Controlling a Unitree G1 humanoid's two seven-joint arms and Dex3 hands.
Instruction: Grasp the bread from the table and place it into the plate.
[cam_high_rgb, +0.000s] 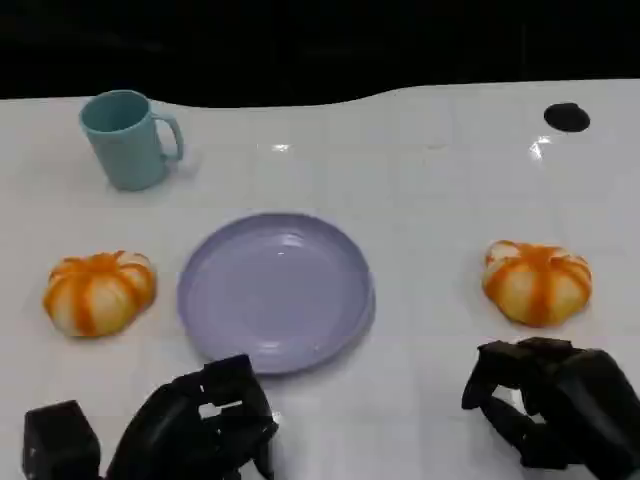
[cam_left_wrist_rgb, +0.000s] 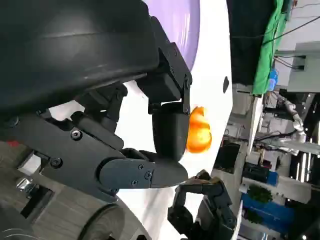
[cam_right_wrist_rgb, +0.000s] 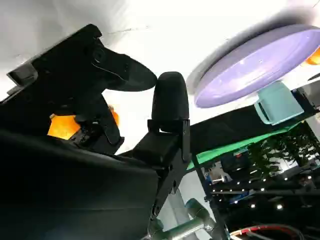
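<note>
Nearest the camera are the two black hands. The left hand (cam_high_rgb: 195, 425) has its fingers curled loosely in, holding nothing; the right hand (cam_high_rgb: 555, 400) is likewise empty, its fingers bent in, tips together, over the white table (cam_high_rgb: 430, 200).

Just ahead of the left hand, slightly toward the right one, lies the lavender plate (cam_high_rgb: 276, 290), the largest thing on the table, shallow and low-rimmed. Directly ahead of the right hand and close to its fingertips sits an orange-and-cream bread (cam_high_rgb: 537, 282); a second bread (cam_high_rgb: 98, 291) lies ahead of the left hand, off to its outer side. Far beyond the left hand stands a teal mug (cam_high_rgb: 126, 139).

The bread looks light, soft and domed, likely to dent under a hard squeeze. A gentle grasp from above, fingers spanning its widest sides, seems best.

Between the nearer bread and the plate the table is bare, giving an open path across. The plate's low rim should need only a slight lift to pass.
</note>
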